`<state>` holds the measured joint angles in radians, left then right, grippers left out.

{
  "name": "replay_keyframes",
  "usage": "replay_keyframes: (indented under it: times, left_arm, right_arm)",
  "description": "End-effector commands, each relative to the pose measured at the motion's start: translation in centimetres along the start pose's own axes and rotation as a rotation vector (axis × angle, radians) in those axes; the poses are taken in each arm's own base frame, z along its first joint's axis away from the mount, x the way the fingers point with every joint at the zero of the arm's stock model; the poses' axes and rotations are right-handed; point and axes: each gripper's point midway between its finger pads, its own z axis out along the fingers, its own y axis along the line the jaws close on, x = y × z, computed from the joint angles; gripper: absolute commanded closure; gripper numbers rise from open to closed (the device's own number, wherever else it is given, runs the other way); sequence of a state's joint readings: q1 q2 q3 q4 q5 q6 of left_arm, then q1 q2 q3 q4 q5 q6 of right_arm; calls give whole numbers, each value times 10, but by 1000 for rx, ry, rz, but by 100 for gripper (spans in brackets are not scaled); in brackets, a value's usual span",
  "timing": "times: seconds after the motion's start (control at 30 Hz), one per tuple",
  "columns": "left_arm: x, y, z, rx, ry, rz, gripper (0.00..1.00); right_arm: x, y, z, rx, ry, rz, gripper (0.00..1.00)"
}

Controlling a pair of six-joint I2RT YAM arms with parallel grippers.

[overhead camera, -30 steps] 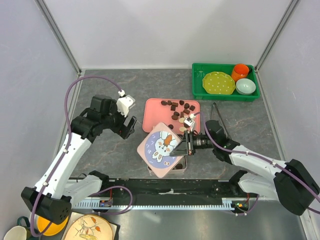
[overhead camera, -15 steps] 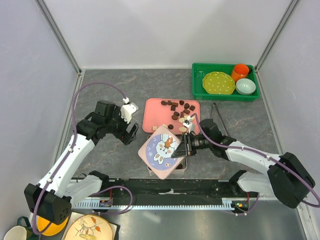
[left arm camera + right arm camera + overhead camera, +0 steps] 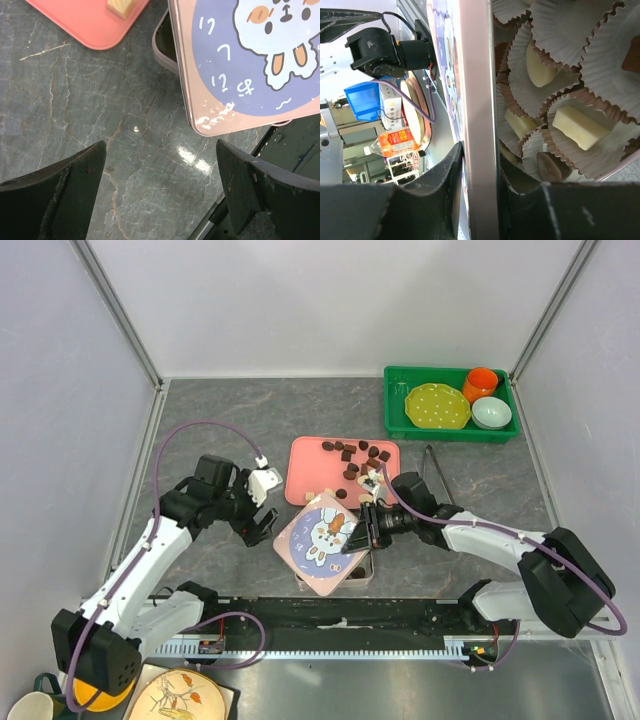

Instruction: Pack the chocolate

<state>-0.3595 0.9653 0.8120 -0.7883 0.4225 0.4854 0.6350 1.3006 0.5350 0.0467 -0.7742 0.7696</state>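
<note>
Dark brown chocolate pieces (image 3: 358, 452) lie loose on a pink tray (image 3: 310, 462) at mid table. Just in front of it a tin box (image 3: 362, 566) is mostly covered by its tilted pink lid (image 3: 320, 537) with a bunny picture. My right gripper (image 3: 362, 532) is opening at the lid's right edge (image 3: 479, 125). In the right wrist view the box holds white paper cups with cream pieces (image 3: 577, 127) and a dark piece (image 3: 550, 165). My left gripper (image 3: 262, 524) is open and empty just left of the lid (image 3: 250, 65), over bare table.
A green bin (image 3: 398, 415) at the back right holds a yellow plate (image 3: 437, 406), an orange cup (image 3: 480, 383) and a pale bowl (image 3: 491, 413). Black tongs (image 3: 436, 466) lie right of the tray. A black rail (image 3: 350, 612) runs along the near edge.
My left gripper has moved nearer and to the right, down beside the lid's left edge. The lid, in the right gripper, has shifted slightly lower over the box.
</note>
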Motion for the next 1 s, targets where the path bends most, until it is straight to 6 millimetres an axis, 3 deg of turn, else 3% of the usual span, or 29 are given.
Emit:
replay_keyframes:
  times: [0.0,0.27,0.53,0.97]
  left_arm:
    - [-6,0,6,36,-33,79,4]
    - [15,-2,24,83,35,127,7]
    - [25,-9,25,115,55,204,8]
    - [38,-23,33,167,77,225,8]
  right_arm:
    - [-4,-19,1,93,4,-19,67]
    - [5,-35,-2,151,39,17,65]
    - [5,-44,0,185,59,45,59]
    - [-16,-48,-7,219,19,59,52]
